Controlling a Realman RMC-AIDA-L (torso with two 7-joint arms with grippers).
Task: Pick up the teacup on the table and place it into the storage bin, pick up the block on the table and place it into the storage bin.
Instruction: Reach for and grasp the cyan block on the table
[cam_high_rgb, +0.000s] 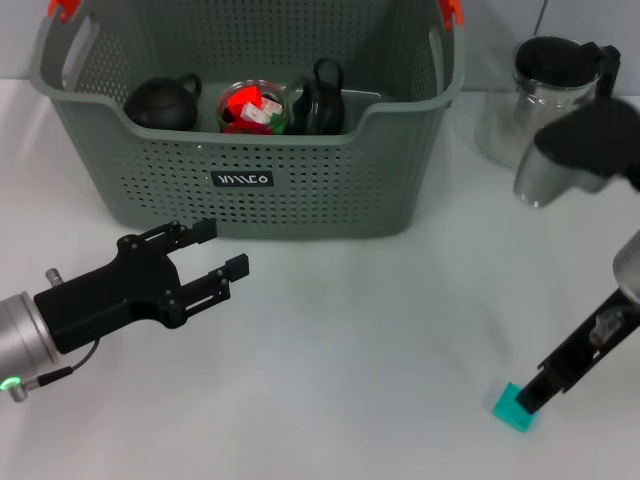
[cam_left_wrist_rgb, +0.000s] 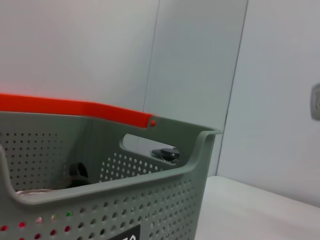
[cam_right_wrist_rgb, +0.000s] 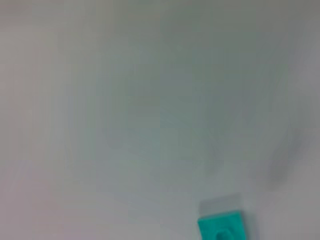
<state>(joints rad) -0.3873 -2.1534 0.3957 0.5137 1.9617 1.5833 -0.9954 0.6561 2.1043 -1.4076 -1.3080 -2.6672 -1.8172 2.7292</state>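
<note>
Two grippers: our right gripper (cam_high_rgb: 532, 395) reaches down to grab the teal block (cam_high_rgb: 512, 409), fingers unclear, while our left gripper (cam_high_rgb: 218, 256) waits open by the storage bin (cam_high_rgb: 300, 180).

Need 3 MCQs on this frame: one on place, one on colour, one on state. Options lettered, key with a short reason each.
1. Where is the block?
A. on the table, front right
B. in the storage bin
C. beside the glass pitcher

2. What colour are the handle clips on the storage bin?
A. blue
B. orange
C. black

3. How is the left gripper?
A. shut on the block
B. shut on a teapot
C. open, holding nothing

Key: 1 A, the teal block lies on the table at the right gripper's tip. 2 B, orange clips sit at the rim corners. 3 C, its fingers are spread in front of the bin, nothing between them.
</note>
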